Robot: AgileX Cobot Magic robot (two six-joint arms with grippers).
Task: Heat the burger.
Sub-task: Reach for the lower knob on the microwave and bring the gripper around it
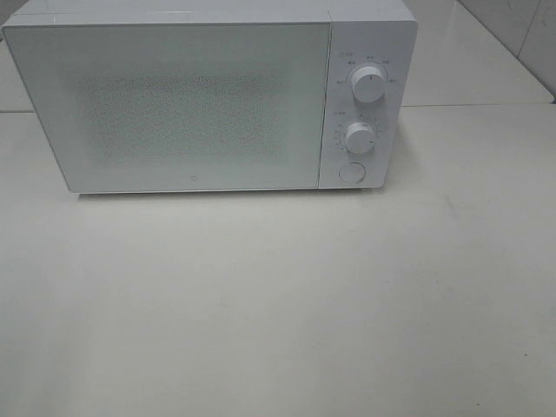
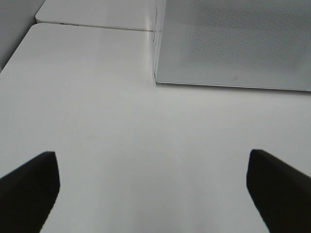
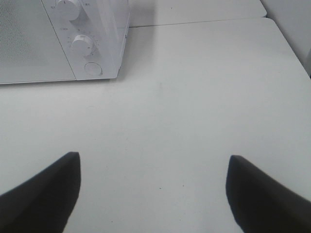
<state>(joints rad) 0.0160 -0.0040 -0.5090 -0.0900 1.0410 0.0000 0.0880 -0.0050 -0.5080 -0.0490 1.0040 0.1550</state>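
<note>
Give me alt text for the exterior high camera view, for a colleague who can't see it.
A white microwave stands at the back of a white table, door shut, with two dials and a round button down its right panel. No burger shows in this view.

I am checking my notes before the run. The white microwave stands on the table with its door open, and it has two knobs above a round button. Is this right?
Not quite: the door of the microwave is shut, as the exterior high view shows. The microwave does stand on the table, with two knobs above a round button.
</note>
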